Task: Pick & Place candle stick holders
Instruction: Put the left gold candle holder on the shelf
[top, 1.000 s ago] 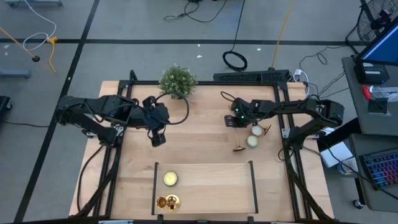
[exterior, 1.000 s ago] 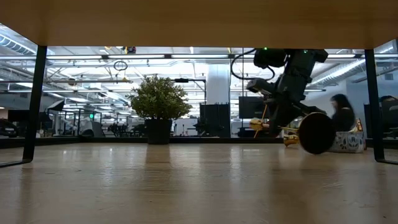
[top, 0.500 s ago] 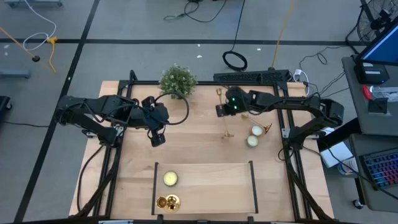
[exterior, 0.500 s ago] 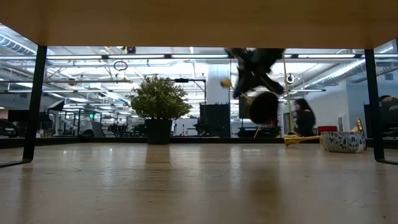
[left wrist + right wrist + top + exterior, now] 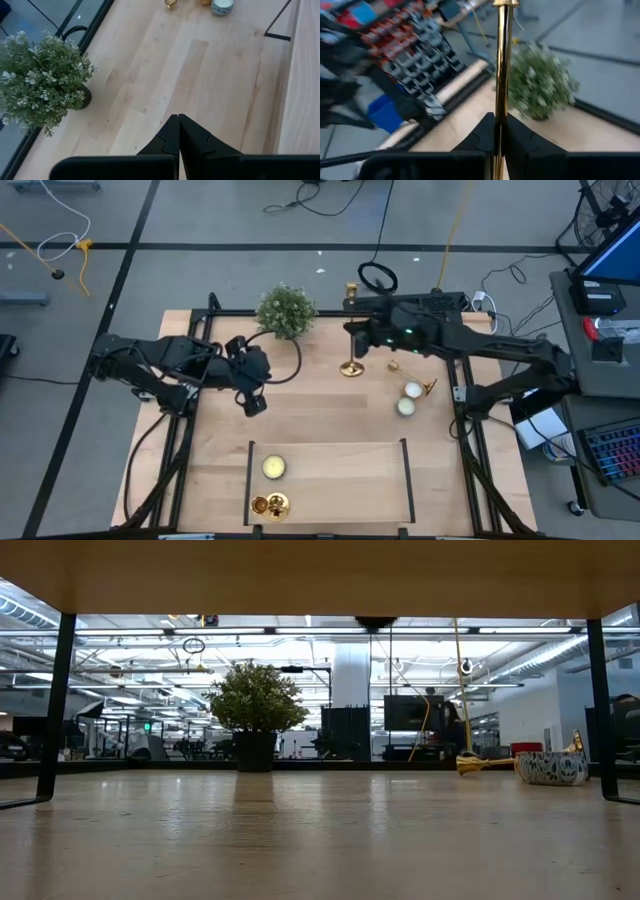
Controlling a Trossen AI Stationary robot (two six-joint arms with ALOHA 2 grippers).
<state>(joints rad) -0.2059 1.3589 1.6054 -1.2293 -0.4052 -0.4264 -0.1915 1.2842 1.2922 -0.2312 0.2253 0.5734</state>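
Since a second ago the right gripper [image 5: 352,340] has carried one of the candle stick holders [image 5: 351,330] from right of the centre of the tabletop toward the back edge, and it has lifted out of the low view altogether. Its fingers [image 5: 485,132] are pinched on the slim gold stem [image 5: 501,75], which runs straight up between them in the right wrist view.

Pale wooden boards make up the tabletop [image 5: 320,415], which is framed by black rails and stands on a grey floor with dark lines and loose cables. A raised wooden panel [image 5: 330,480] sits at the front edge. Behind the table the low view looks into a wide, brightly lit hall.

Each holder is shiny brass, a thin stem on a round flared base. The held one hangs over the back middle of the tabletop, right of the potted plant [image 5: 285,310]. A second holder [image 5: 412,386] lies tipped over near the right edge, beside two pale candles [image 5: 405,406]. A third holder [image 5: 270,505] stands at the front left corner of the panel, just in front of a yellow candle [image 5: 274,468].

The left gripper [image 5: 250,405] waits over the left-centre of the tabletop, its fingers [image 5: 170,137] pressed together on nothing.
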